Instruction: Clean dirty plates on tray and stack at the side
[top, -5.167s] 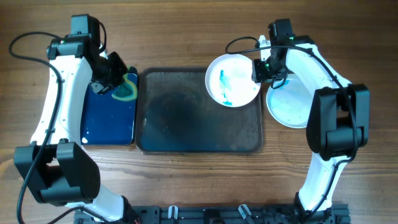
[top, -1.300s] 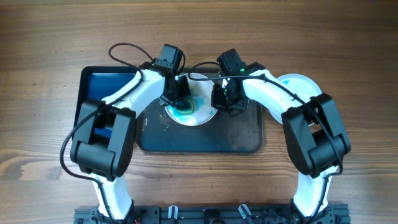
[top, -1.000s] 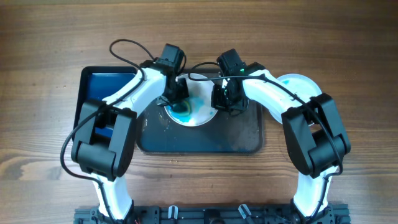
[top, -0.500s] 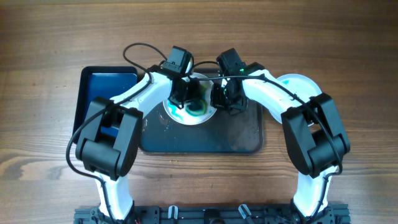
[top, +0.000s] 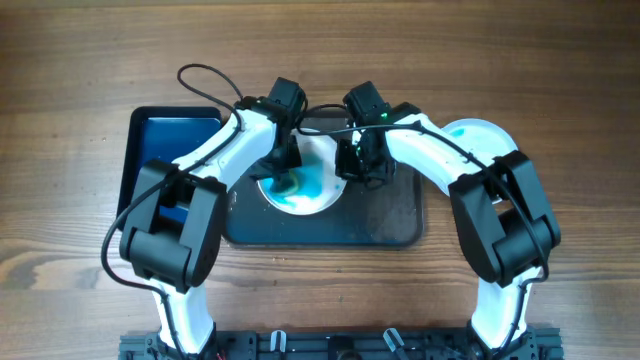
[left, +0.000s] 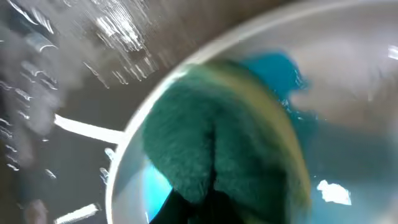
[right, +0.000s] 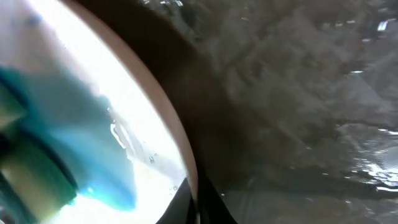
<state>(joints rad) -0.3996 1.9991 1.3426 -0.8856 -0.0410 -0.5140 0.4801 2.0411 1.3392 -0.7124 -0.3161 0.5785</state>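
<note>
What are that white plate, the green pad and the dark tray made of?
The plate looks like glossy white plastic or glazed ceramic; it shines under the teal smears. The sponge looks like soft yellowish foam with a fuzzy green scouring face. The tray seems to be dark plastic, its wet surface glinting.

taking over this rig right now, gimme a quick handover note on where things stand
Left gripper: shut on the green sponge, pressed on the smeared plate.
Right gripper: at that plate's right rim, apparently clamped on it.
The plate lies on the dark tray, with teal smears across its middle.
Second plate: on the table right of the tray, partly under the right arm, mostly white. No third plate shows.
Left to do: finish wiping, then stack this plate at the side.
</note>
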